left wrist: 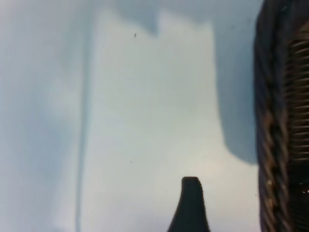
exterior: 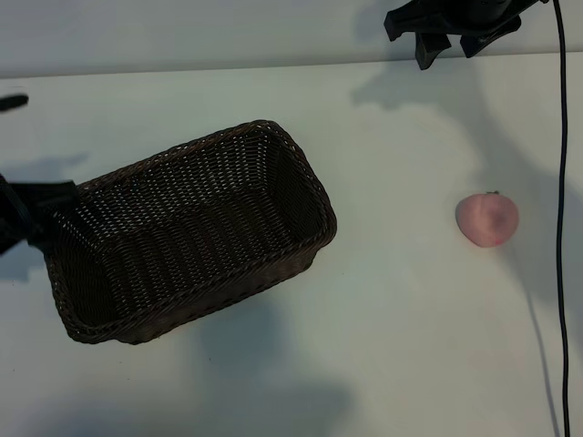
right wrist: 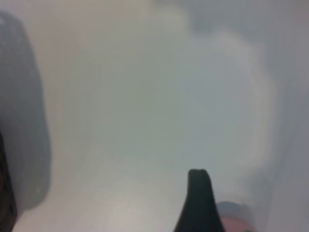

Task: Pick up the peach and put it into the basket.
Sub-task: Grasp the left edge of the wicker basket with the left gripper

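While the peach point(exterior: 487, 219) sits alone on the white table point(exterior: 401, 346), well to the right of the basket point(exterior: 187, 237), nothing is touching it. From the outside it shows whole, pink and round with a tiny dark stem. The right wrist camera catches only a pink sliver of it point(right wrist: 231, 217), just beside one dark fingertip point(right wrist: 198, 203). The basket lies at a slant with nothing in it. The left wrist camera sees just its braided rim point(left wrist: 282, 135) along one edge, apart from a single dark fingertip point(left wrist: 190, 205). The right gripper point(exterior: 448, 41) hangs at the far edge of the table, above and beyond the peach, pointing steeply down, jaws spread on nothing. The left gripper point(exterior: 27, 214) is at the basket's left end, mostly out of frame, pointing down too, with its jaws wide apart and holding nothing. A black cable point(exterior: 561, 228) runs down the right side.
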Tool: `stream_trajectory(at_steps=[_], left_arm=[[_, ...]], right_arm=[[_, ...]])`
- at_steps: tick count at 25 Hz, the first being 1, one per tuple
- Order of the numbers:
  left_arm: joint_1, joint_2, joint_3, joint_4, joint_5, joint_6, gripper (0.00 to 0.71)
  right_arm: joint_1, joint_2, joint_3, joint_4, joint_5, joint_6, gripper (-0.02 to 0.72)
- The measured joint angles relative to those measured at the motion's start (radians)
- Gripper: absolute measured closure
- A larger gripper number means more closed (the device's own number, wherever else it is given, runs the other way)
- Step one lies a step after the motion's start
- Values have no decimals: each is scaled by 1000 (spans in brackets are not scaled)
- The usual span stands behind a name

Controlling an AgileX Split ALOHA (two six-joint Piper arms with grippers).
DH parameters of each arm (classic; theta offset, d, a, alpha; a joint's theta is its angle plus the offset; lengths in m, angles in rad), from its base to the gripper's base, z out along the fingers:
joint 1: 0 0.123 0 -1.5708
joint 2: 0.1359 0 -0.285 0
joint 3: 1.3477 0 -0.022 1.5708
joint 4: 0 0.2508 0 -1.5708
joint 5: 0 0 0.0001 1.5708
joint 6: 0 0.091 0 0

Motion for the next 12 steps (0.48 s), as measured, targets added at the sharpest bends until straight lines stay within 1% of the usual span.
stream_trajectory(at_steps=[5,8,12], left_arm=[[0,0,63,-9,-121,-41,114],[0,14,63,-29,-161,-43,114],[0,84,63,-43,-187,-43,114]], right_arm=[[0,0,0,8,0,-3,177],[0,0,0,8,0,-3,177],[0,0,0,10,1,-4,177]])
